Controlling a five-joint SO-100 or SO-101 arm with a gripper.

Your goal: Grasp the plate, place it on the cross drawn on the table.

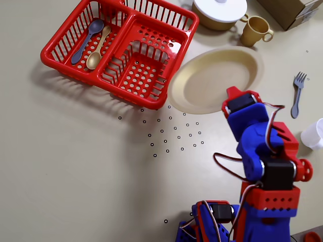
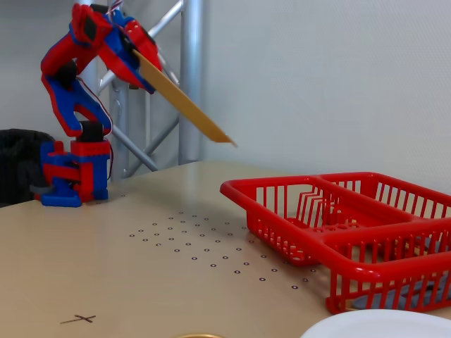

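The mustard-tan plate [image 1: 214, 78] is held up off the table, tilted down towards the basket. The fixed view shows it nearly edge-on [image 2: 187, 105]. My gripper [image 1: 233, 102] is shut on the plate's rim on the arm's side; in the fixed view it [image 2: 137, 55] is high at the upper left. The cross [image 2: 79, 319] is a thin grey mark on the table at the near left of the fixed view, well apart from the plate. In the overhead view it is hidden beneath the plate and my arm.
A red basket [image 1: 60, 63] holding two spoons [image 1: 93, 43] stands at the upper left of the overhead view. A white-lidded pot [image 1: 219, 10], a tan cup [image 1: 255, 30], a grey fork [image 1: 298, 93] and a white cup [image 1: 315, 133] stand around the plate. Black ringed dots [image 1: 171, 133] mark the table.
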